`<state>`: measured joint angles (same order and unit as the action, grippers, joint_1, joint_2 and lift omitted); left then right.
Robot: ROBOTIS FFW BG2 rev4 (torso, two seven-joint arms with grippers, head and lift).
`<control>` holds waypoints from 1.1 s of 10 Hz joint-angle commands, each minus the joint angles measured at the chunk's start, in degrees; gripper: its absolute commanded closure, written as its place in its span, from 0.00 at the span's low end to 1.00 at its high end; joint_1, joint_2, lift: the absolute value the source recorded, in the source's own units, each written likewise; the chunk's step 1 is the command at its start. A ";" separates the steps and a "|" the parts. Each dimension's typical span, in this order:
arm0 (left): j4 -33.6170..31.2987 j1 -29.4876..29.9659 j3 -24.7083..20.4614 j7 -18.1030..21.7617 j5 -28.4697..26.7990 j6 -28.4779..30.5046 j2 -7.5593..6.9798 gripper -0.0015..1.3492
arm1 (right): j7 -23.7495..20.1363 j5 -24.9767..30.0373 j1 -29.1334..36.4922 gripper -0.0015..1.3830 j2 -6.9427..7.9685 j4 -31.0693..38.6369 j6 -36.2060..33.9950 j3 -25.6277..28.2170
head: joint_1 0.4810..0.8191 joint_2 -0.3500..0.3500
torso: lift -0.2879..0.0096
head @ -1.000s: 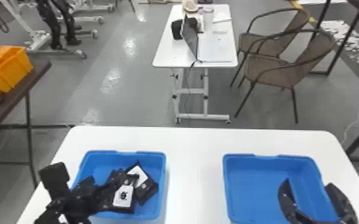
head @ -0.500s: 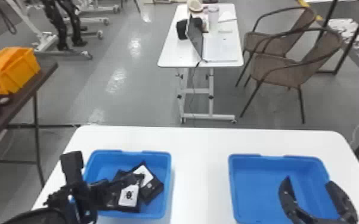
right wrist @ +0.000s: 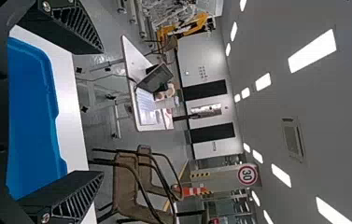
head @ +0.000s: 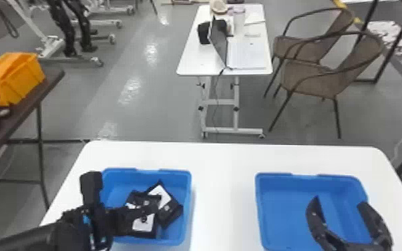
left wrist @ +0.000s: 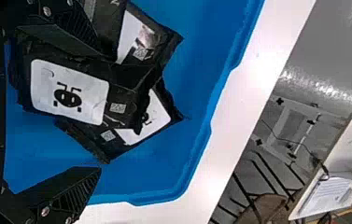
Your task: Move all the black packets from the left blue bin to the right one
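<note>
The left gripper (head: pixel 123 193) is low over the left blue bin (head: pixel 190 203), which holds the black packets (head: pixel 170 211). In the left wrist view, the left gripper (left wrist: pixel 100 110) is open. A packet with a white label (left wrist: pixel 68 93) lies across others between its fingers, the upper finger partly covering the pile; another packet (left wrist: pixel 164 42) and one underneath (left wrist: pixel 87 144) overlap it. My right gripper (head: pixel 339 201) stands open above the right blue bin (head: pixel 290 213), where no packet is visible. The right wrist view has the right gripper (right wrist: pixel 102 112) with nothing between its fingers.
Both bins stand apart on a white table (head: pixel 223 187), bare between them. Left of it is a dark table with an orange crate (head: pixel 20 80). Beyond are a small white table with a laptop (head: pixel 218 40) and brown chairs (head: pixel 314 76).
The left gripper has shifted right over the left bin and its arm has turned, with more of the forearm visible. The head view has swung slightly left. The right gripper has hardly moved.
</note>
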<state>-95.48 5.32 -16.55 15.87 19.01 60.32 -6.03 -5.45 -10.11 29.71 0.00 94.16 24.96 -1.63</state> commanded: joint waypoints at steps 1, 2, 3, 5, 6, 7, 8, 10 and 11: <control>1.00 -1.02 0.64 0.13 0.06 2.70 -0.30 0.10 | 0.00 -0.08 -0.09 0.06 0.05 -0.03 0.09 -0.04 | 0.63 0.63 | 0.97; 1.35 -1.63 0.64 0.04 -1.17 3.93 -0.21 0.10 | 0.00 -0.08 -0.35 0.06 0.05 -0.11 0.00 -0.04 | 0.63 0.62 | 0.97; 1.88 -2.33 0.55 0.04 -2.14 5.07 -0.13 0.10 | 0.00 -0.17 -0.35 0.06 0.05 -0.20 0.00 -0.04 | 0.63 0.62 | 0.97; 1.35 -2.33 0.82 0.04 -1.70 5.69 -0.13 0.10 | 0.00 -0.52 -0.27 0.06 0.05 -0.29 0.00 -0.04 | 0.63 0.62 | 0.97; 0.82 -2.86 0.73 0.04 -1.26 8.24 -0.13 0.10 | 0.00 -0.61 -0.27 0.06 0.05 -0.29 0.00 -0.13 | 0.63 0.62 | 0.97; -0.67 -3.21 0.82 -0.23 -1.43 12.28 -0.04 0.10 | 0.00 -0.61 -0.27 0.06 0.05 -0.29 0.09 -0.13 | 0.63 0.62 | 0.97; -2.96 -3.83 0.64 -2.60 -1.70 16.41 0.40 0.10 | 0.00 -0.96 -0.35 0.06 0.05 -0.46 0.00 -0.22 | 0.63 0.61 | 0.97; -5.86 -5.15 0.11 -3.30 -6.09 20.72 0.93 0.10 | -0.09 -1.49 -0.53 0.06 0.00 -0.82 0.09 -0.57 | 0.63 0.61 | 0.97; -6.65 -5.32 -0.06 -3.30 -7.94 21.60 0.84 0.11 | -0.09 -1.75 -0.71 0.06 -0.26 -0.99 0.09 -0.83 | 0.63 0.62 | 0.97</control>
<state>-101.62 0.11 -16.54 12.56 12.12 81.37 -5.14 -5.54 -11.73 29.07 -0.15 93.27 25.00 -2.29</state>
